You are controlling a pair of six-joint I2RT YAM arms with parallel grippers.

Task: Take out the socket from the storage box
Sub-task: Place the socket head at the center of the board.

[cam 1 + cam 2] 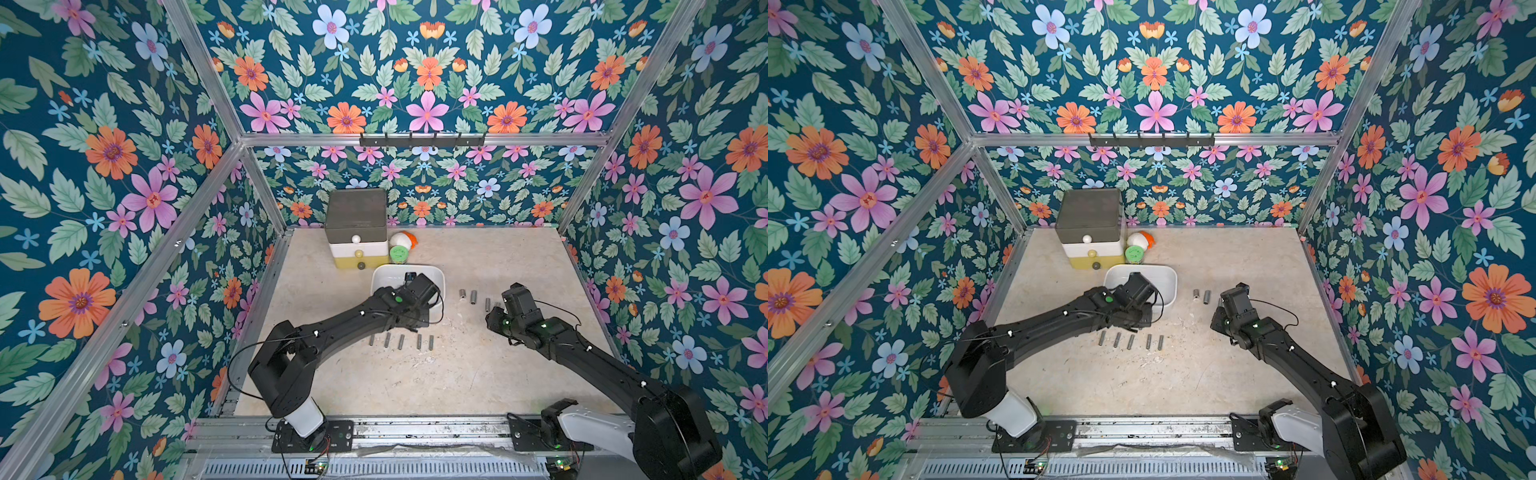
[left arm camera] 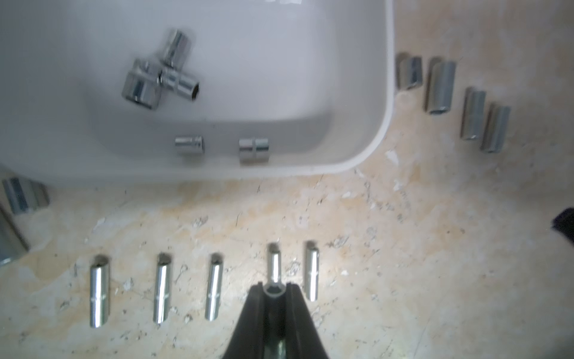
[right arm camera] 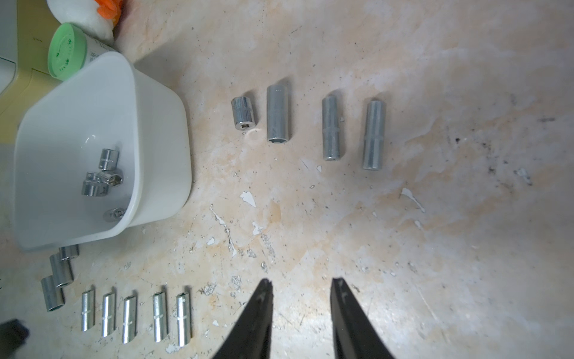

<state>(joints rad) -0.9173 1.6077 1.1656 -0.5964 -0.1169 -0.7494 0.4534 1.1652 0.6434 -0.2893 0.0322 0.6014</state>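
The storage box (image 2: 357,124) is a shallow white tub, also seen in a top view (image 1: 409,272) and in the right wrist view (image 3: 161,140). Several chrome sockets lie in it: a cluster (image 2: 158,74) and two single ones (image 2: 189,144) near its wall. My left gripper (image 2: 274,284) is shut on a socket (image 2: 274,292), held end-on between the fingertips. It hangs outside the box, over a row of long sockets (image 2: 161,292) on the table. My right gripper (image 3: 301,284) stands open over bare table, holding nothing.
More sockets (image 3: 310,124) lie in a line right of the box, and a few (image 3: 59,273) at its near left corner. Behind the box stand a stacked drawer tower (image 1: 357,228), a green-lidded container (image 1: 400,253) and a white and orange object (image 1: 403,239).
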